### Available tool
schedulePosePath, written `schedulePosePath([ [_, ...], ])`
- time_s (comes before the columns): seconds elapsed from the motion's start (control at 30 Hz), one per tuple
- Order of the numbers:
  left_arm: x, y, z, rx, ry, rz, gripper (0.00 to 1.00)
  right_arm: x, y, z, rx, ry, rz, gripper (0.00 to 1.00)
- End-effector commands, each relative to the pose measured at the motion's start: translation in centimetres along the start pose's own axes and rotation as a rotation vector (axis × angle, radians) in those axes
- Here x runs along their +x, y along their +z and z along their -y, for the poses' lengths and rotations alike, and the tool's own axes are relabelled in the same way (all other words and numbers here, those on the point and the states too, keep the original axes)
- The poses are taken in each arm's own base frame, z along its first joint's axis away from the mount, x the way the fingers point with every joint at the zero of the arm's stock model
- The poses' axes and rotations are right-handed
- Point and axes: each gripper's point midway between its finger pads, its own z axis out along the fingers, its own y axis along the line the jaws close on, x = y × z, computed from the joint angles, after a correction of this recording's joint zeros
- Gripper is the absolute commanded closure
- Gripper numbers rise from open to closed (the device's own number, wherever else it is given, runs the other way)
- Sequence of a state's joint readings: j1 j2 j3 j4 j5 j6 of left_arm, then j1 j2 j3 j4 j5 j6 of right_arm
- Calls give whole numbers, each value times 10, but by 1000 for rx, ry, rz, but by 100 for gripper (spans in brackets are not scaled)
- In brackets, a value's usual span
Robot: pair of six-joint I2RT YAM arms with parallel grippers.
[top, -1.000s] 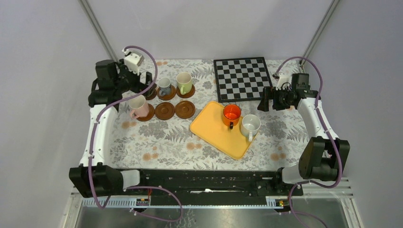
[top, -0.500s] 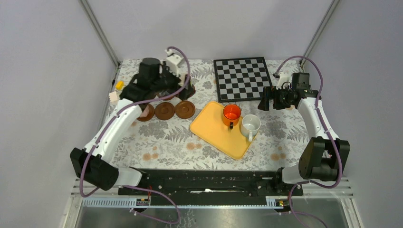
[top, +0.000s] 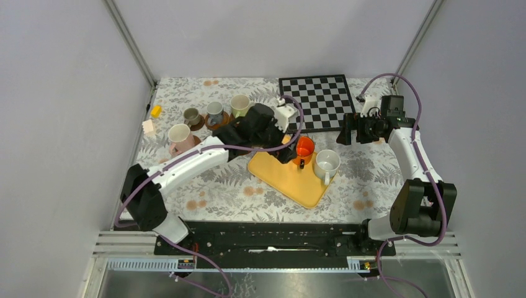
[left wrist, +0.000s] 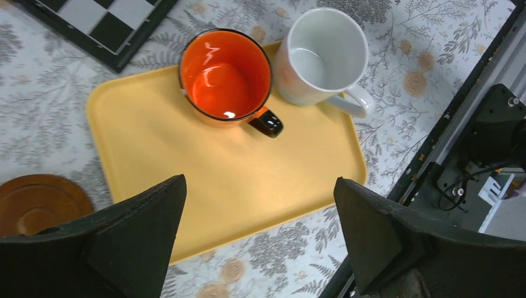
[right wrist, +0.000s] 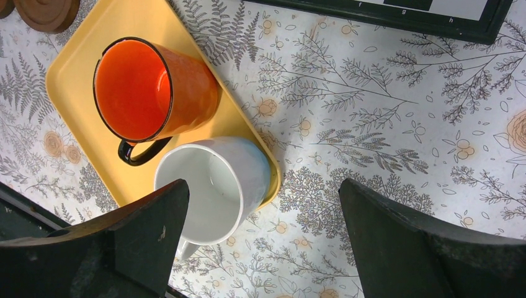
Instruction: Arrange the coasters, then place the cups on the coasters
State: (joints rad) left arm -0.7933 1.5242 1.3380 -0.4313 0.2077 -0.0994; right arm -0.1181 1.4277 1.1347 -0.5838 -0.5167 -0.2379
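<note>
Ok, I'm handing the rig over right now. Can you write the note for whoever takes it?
Left hand: open, empty, over the yellow tray, short of the orange cup.
Right hand: open, empty, hovering near the white cup.
Done: pink cup, grey-brown cup, blue-grey cup and pale green cup stand at the coasters, far left.
Left: orange and white cups are on the tray and need free coasters. One bare coaster shows beside the tray.

The top view looks down from behind; both close wrist views face down, sharing the orange cup [left wrist: 223, 74].
</note>
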Motion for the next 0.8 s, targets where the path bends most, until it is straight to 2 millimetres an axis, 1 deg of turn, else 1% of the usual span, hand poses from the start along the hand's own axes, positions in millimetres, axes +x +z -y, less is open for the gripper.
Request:
schedulePosePath([
  [0.0,-7,20,8,-41,-67,51,1,-9,-7,-1,11,-14,42,2],
  [0.17,2,40,13,-93,-113,41,1,-7,-6,0,13,-13,37,2],
  [0.27,3,47,11,-134,-128,47,1,-10,-10,-2,14,-21,51,2],
  [0.4,9,58,17,-147,-137,49,1,-9,-9,-2,15,-19,49,2],
  [0.53,26,72,22,-142,-155,12,1,-11,-9,-1,17,-18,51,2],
  [0.67,51,84,32,-161,-145,-33,3,-11,-9,4,41,-17,49,2],
  [0.73,57,88,28,-202,-145,-35,5,-11,-8,6,53,-11,48,2],
  [0.77,60,90,24,-226,-150,-34,8,-11,-8,8,61,-8,48,2],
])
